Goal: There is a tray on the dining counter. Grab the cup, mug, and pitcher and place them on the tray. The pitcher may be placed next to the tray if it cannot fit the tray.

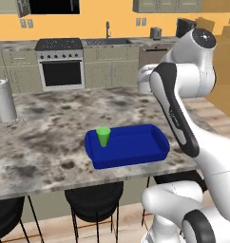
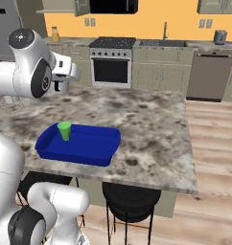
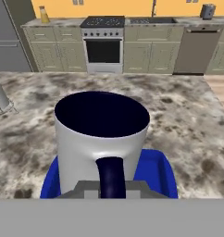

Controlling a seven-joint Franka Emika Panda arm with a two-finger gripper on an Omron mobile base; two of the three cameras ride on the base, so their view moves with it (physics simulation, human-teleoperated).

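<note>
Gripper: seen in the hand view (image 3: pixel 111 187), its tips pressed together on the dark handle of the mug; the mug is held upright above the tray
Mug: light grey with a dark inside (image 3: pixel 101 139); it sits close before the hand camera, handle toward the camera; the blue tray shows beneath it on both sides
Tray: bright blue, shallow, rimmed (image 1: pixel 150 154) (image 2: pixel 89 155) (image 3: pixel 162 171); it lies on the near part of the dining counter
Cup: green, no handle (image 1: pixel 103 136) (image 2: pixel 64 130); upright inside the tray at its far left corner
Dining counter: speckled marble top (image 1: pixel 45 142) (image 2: pixel 151 124) (image 3: pixel 188 120); black stools (image 1: pixel 93 201) (image 2: pixel 131 198) below its near edge
Bottle: orange liquid, small (image 2: pixel 55 34) (image 3: pixel 44 15); on the far kitchen counter left of the stove (image 1: pixel 61 64) (image 2: pixel 112 60) (image 3: pixel 103 44)
</note>
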